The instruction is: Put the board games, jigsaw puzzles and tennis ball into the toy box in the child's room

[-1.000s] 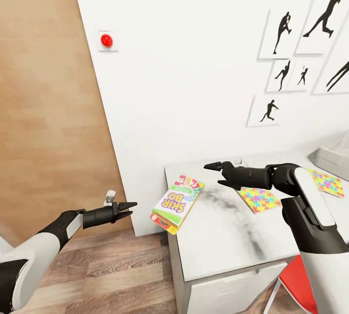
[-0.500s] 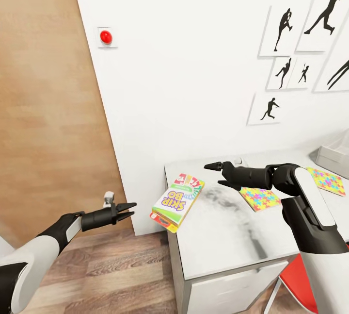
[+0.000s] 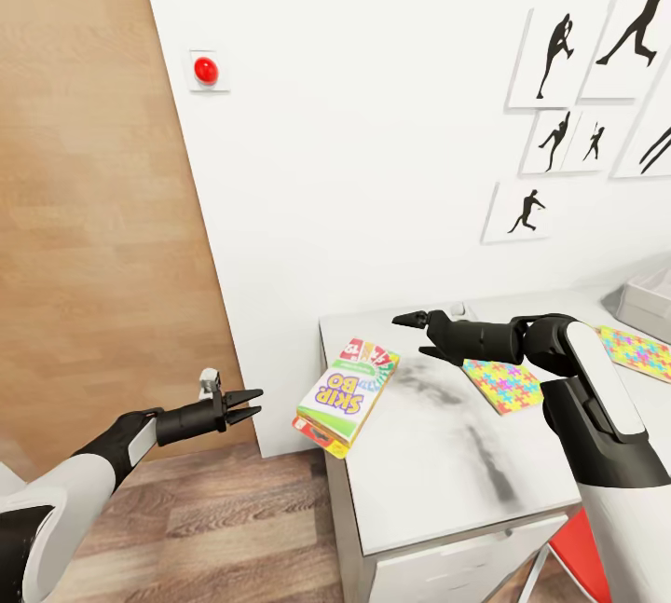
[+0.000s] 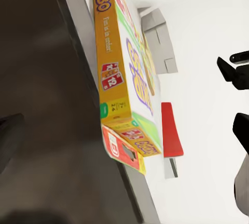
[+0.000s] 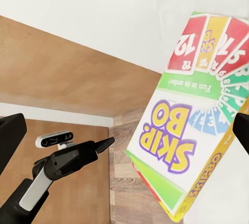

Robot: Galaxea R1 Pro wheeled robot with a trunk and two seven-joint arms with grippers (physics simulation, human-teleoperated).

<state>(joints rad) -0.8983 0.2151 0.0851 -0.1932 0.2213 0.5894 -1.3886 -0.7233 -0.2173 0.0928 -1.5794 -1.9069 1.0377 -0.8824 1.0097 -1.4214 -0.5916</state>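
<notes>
A Skip-Bo board game (image 3: 345, 393) lies flat at the left edge of the pale table (image 3: 447, 472), with one corner hanging over the floor. Its red and yellow hang tab sticks out at one end. The left wrist view shows this box side-on (image 4: 122, 78), and the right wrist view shows its cover (image 5: 192, 120). My right gripper (image 3: 415, 335) hovers open above the table, just right of the box. My left gripper (image 3: 255, 403) is open over the floor, left of the box. Two jigsaw puzzles (image 3: 503, 384) (image 3: 638, 351) lie further right. The toy box (image 3: 650, 300) sits at the right edge.
A wooden door panel (image 3: 93, 212) fills the left. The white wall behind the table carries a red button (image 3: 206, 70) and baseball silhouette pictures (image 3: 559, 53). A red chair (image 3: 580, 552) stands under the table's front, and wood-plank floor (image 3: 233, 519) lies below my left arm.
The whole picture has shifted slightly right and down, so the camera moved. The box holds the same place on the table, but both arms have shifted slightly relative to it.
</notes>
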